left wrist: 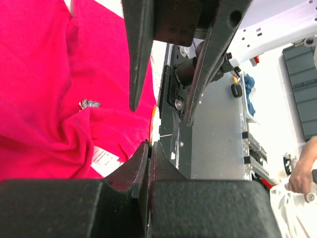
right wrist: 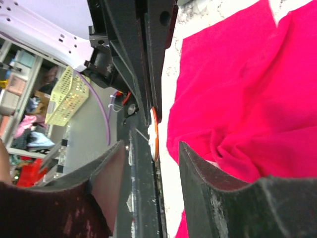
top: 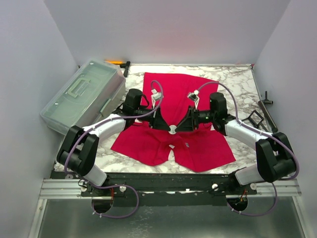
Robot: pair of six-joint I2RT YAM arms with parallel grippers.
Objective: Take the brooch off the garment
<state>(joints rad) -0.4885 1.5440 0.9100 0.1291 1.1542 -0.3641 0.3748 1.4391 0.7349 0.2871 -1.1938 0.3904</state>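
Jaws of the left gripper (left wrist: 148,148) were seen pressed together on the brooch (left wrist: 152,121), a thin flat disc shown edge-on, pale on its face and orange along its rim. The jaws of the right gripper (right wrist: 151,148) were held apart, with one dark, scuffed finger (right wrist: 106,183) on either side of that disc and neither closed on it. From above, the two grippers were seen tip to tip over the near middle of the garment (top: 173,89), with the brooch showing as a small white round spot between them. The disc was parted from the cloth. In the right wrist view a strip of pale table was seen between its rim and the nearest red fold.

The garment, a bright red T-shirt of plain matte cloth, was spread on the table (top: 237,84), smooth at the far side and bunched into soft folds beneath the grippers. A small white label (left wrist: 105,158) was shown at the neck, and a small silvery, knobbly piece (left wrist: 89,103) was lying on the cloth near it. The tabletop was patterned like white marble with grey veins. A translucent, rounded plastic box (top: 84,94) with a moulded lid handle was set at the far left, apart from the shirt.
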